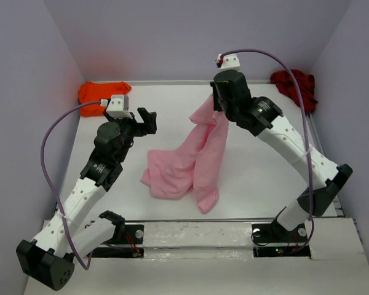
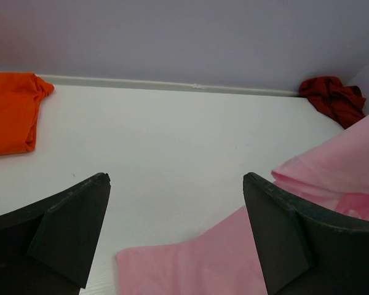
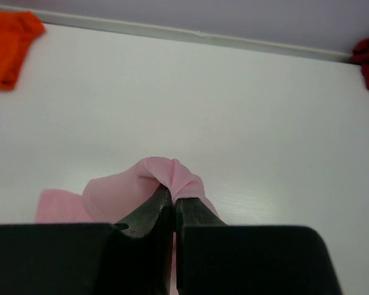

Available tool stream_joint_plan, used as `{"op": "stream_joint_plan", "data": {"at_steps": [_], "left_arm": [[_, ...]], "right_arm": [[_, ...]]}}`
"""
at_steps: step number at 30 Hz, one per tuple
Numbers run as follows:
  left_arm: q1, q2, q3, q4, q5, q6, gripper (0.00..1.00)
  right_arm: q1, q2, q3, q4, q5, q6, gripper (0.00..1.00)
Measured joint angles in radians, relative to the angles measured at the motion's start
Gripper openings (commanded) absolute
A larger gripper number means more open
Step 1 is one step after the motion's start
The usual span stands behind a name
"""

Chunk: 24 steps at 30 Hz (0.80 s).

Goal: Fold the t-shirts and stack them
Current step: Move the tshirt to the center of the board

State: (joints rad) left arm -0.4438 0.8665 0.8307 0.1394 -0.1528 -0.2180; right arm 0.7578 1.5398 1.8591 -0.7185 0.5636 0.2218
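**1. Near zone.** The pink shirt [image 1: 183, 166] lies at mid-table, just beyond the arm bases. Its lower part rests crumpled on the table [image 1: 264, 178]. Its upper part rises as a twisted strip toward the right gripper [image 1: 216, 101]. The shirt is not spread flat and shows no fold.

**2. Left gripper [image 1: 146, 120].** The jaws stand fully apart and hold nothing. The gripper hovers left of the pink shirt, apart from it.

**3. Right gripper.** The jaws are closed on a bunched pinch of the pink shirt. In the right wrist view the cloth bulges out just past the fingertips. This end of the shirt is held above the table, on its far side.

**4. Far zone.** The orange shirt [image 1: 99, 93] sits in the far-left corner as a compact, flat-edged bundle. It appears folded, but this cannot be confirmed. The red shirt [image 1: 295, 86] sits in the far-right corner as a crumpled heap.

**5. Progress.** The task is judged to be at an early stage.
- At most one shirt is folded.
- The pink shirt is in hand and needs spreading before any fold.
- The red shirt awaits handling.
- No stack exists, because the three shirts lie well apart.
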Motion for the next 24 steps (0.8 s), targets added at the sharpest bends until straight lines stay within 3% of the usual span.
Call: {"op": "stream_joint_plan", "data": {"at_steps": [4, 7, 15, 24], "left_arm": [[0.000, 0.000, 0.000, -0.002, -0.012, 0.000, 0.99], [0.000, 0.000, 0.000, -0.008, -0.031, 0.001, 0.99], [0.000, 0.002, 0.000, -0.041, -0.102, 0.004, 0.99], [0.000, -0.038, 0.000, -0.049, -0.218, 0.006, 0.99]], "right_arm": [[0.000, 0.113, -0.015, -0.007, 0.162, -0.031, 0.00], [-0.002, 0.148, -0.011, -0.008, 0.196, -0.046, 0.00], [0.048, 0.309, 0.223, 0.016, 0.051, -0.043, 0.00], [0.262, 0.608, 0.622, -0.026, -0.161, -0.069, 0.00]]}}
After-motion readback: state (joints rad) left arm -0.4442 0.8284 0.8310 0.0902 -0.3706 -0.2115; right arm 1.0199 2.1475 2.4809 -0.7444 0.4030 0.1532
